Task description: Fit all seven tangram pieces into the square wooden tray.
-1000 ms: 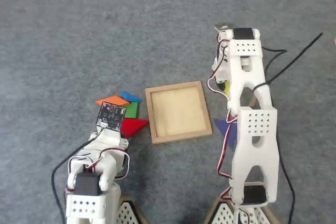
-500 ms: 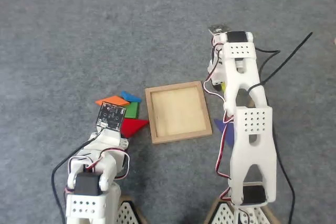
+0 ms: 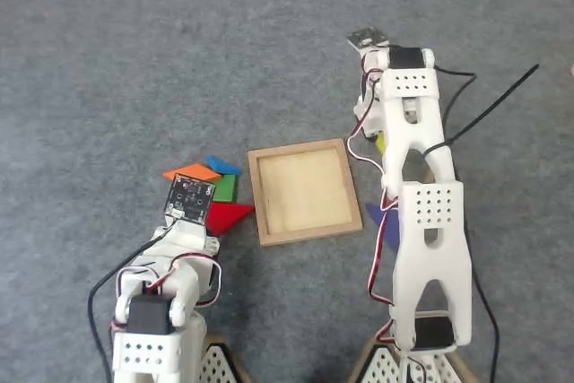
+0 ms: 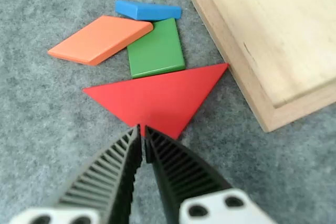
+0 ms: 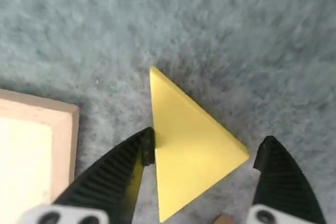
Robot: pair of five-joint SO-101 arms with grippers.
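The square wooden tray lies mid-table with nothing in it. Left of it sit a red triangle, a green square, an orange parallelogram and a blue piece. My left gripper is shut, its tips at the near corner of the red triangle. My right gripper is open and straddles a yellow triangle beside the tray's corner; one finger touches its edge. A purple piece shows partly under the right arm.
Grey carpet covers the table. The green square, orange parallelogram and blue piece lie close together beyond the red triangle. The right arm stretches along the tray's right side, cables trailing off it.
The right arm's wrist has shifted a little left and farther away. The left arm and the pieces near it have not moved.
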